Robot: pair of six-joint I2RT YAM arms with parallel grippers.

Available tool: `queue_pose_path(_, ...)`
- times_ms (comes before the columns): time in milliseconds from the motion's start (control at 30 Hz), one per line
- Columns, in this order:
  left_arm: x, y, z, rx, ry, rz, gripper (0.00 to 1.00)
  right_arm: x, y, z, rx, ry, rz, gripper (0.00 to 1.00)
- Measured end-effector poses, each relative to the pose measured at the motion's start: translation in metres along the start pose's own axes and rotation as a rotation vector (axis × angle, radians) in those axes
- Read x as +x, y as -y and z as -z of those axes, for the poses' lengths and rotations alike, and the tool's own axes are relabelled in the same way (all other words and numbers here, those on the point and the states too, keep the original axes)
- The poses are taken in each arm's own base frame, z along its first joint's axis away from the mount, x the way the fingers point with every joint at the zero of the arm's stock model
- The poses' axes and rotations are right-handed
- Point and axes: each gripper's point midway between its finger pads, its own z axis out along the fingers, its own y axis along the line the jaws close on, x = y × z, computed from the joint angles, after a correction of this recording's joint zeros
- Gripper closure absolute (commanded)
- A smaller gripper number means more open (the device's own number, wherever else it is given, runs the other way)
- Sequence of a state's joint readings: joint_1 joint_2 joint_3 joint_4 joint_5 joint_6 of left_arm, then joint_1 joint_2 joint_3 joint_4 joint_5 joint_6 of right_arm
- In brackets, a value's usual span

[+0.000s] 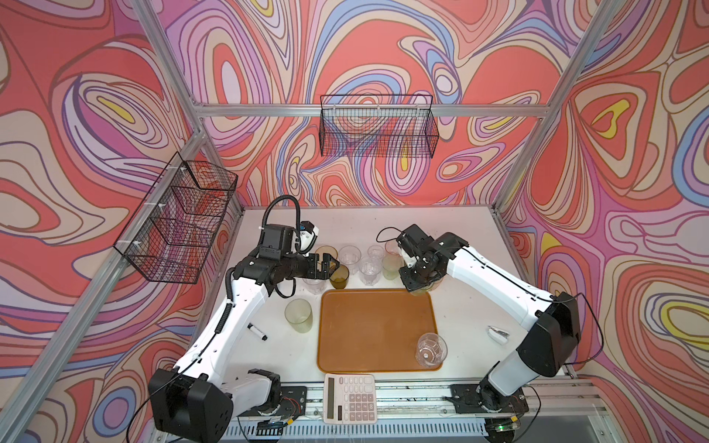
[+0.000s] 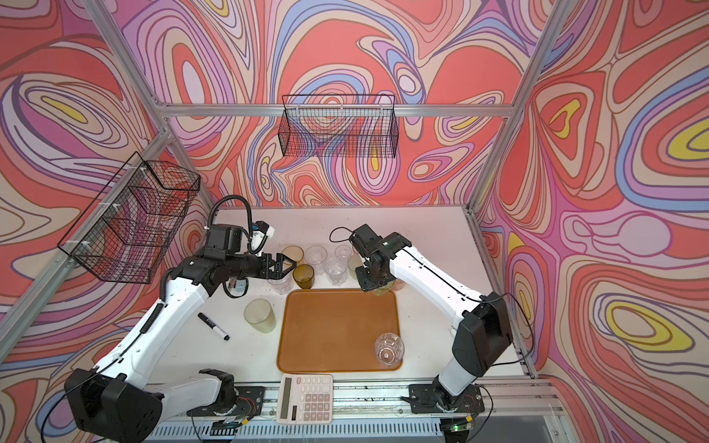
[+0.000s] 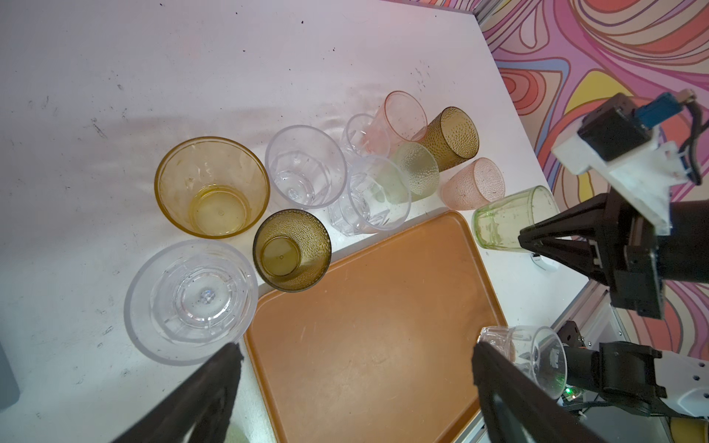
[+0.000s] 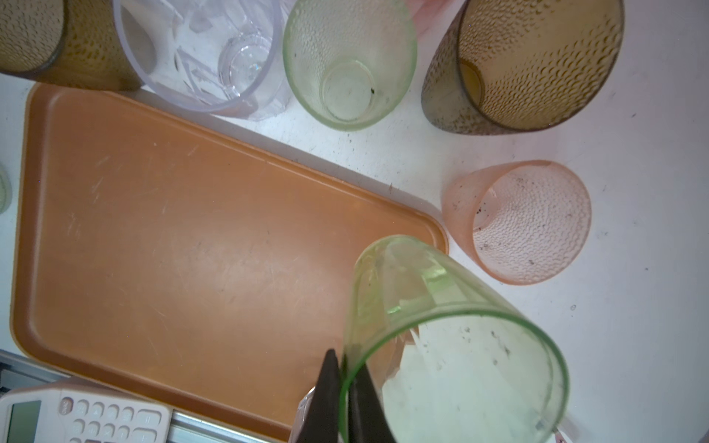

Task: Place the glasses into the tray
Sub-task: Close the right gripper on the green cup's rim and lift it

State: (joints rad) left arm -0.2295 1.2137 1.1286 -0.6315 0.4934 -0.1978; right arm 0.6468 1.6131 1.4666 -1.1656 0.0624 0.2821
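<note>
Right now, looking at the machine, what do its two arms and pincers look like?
The left arm and right arm have smooth white shells with chunky black joints. A ribbed black hose loops above the left one; a thin black wire trails along the right. The left gripper and right gripper each have black, tapering triangular fingers.

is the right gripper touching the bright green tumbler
Touching. Right wrist view: the right gripper pinches the rim of the bright green see-through tumbler between its jaws.
</note>
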Motion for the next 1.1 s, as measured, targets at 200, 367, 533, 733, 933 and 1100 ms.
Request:
queue_pose_path(200,0.0,0.0,0.0,0.0,0.0,0.0,0.04,0.021,-0.005,0.0,0.002,-0.041,-0.01,1.0)
queue_pose_path(367,0.0,0.0,0.0,0.0,0.0,0.0,0.04,0.035,-0.013,-0.001,0.004,-0.067,-0.013,1.0)
queue_pose_path(533,0.0,0.0,0.0,0.0,0.0,0.0,0.03,0.05,-0.017,-0.004,0.012,-0.099,-0.027,1.0)
queue_pose_path(733,0.0,0.0,0.0,0.0,0.0,0.0,0.04,0.062,-0.019,-0.006,0.015,-0.117,-0.058,1.0)
queue_pose_path(933,0.0,0.0,0.0,0.0,0.0,0.0,0.04,0.076,-0.019,-0.008,0.008,-0.14,-0.097,1.0)
queue_pose_path(1100,0.0,0.0,0.0,0.0,0.0,0.0,0.04,0.088,-0.021,-0.016,0.015,-0.171,-0.117,1.0)
